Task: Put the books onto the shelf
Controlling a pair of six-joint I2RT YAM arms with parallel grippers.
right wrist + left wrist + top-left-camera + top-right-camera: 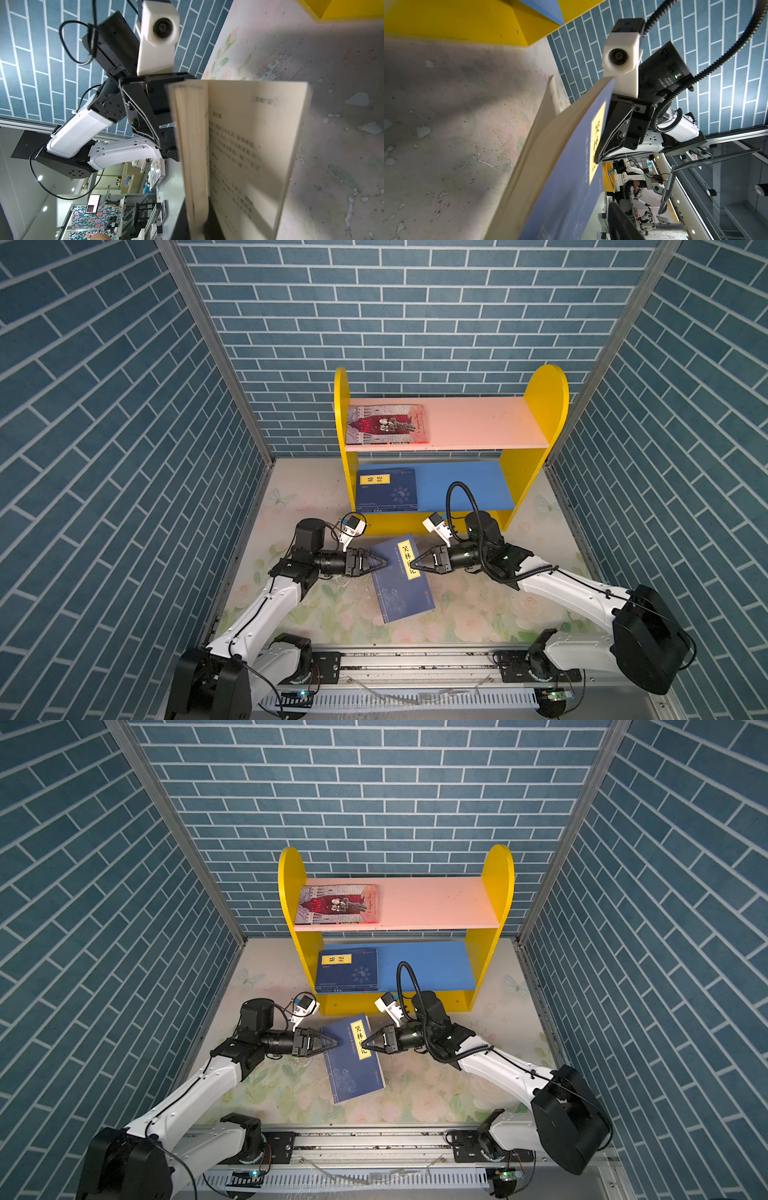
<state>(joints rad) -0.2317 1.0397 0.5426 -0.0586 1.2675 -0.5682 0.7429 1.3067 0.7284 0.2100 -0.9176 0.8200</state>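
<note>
Jaws: right jaws clamped on book (pixel 399 593), right edge; left jaws astride opposite edge, grip undeterminable. Book tilted over surface (pixel 478 614), long axis shelf (pixel 528 481)-to-front, title end near shelf base; sides otherwise unobstructed

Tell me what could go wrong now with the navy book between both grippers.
1. The navy book gapes open at the right gripper. In the right wrist view, loose pages hang free, so it may slip or tear.
2. The left gripper meets the opposite edge, and uneven pushing could buckle the thin book.
3. Its far corner sits near the shelf front rail and could snag.
</note>
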